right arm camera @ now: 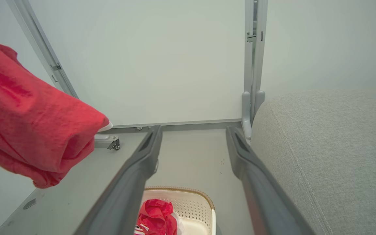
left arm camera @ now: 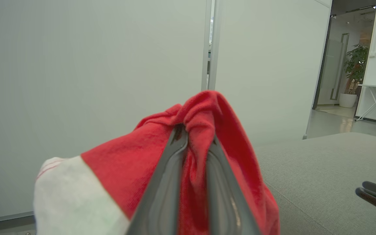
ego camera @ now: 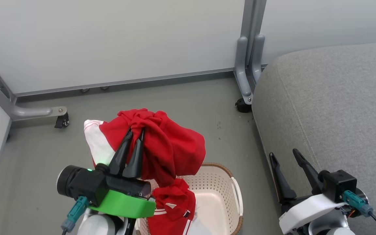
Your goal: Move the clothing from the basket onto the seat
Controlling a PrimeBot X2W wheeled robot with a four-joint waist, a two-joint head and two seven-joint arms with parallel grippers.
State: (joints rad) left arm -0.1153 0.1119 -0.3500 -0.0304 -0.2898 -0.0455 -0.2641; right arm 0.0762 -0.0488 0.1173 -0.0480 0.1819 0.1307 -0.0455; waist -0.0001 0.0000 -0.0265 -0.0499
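Note:
My left gripper [ego camera: 136, 131] [left arm camera: 196, 130] is shut on a red garment with a white panel [ego camera: 168, 147] [left arm camera: 122, 163] [right arm camera: 28, 130], holding it bunched in the air above the basket. A second red garment with white stripes [ego camera: 171, 205] [right arm camera: 157, 217] lies in the cream perforated basket [ego camera: 217, 186] [right arm camera: 193, 202] on the floor. The grey seat [ego camera: 331, 107] [left arm camera: 321, 173] [right arm camera: 331, 147] stands to the right. My right gripper [ego camera: 284, 154] [right arm camera: 193, 130] hangs open and empty beside the seat's left edge, to the right of the basket.
Pale partition panels [ego camera: 109, 39] on castored metal feet [ego camera: 62, 120] wall off the grey floor [ego camera: 191, 107] behind the basket. A second panel foot [ego camera: 245, 85] stands close to the seat's left corner. An open doorway with a plant [left arm camera: 354, 71] lies beyond the seat.

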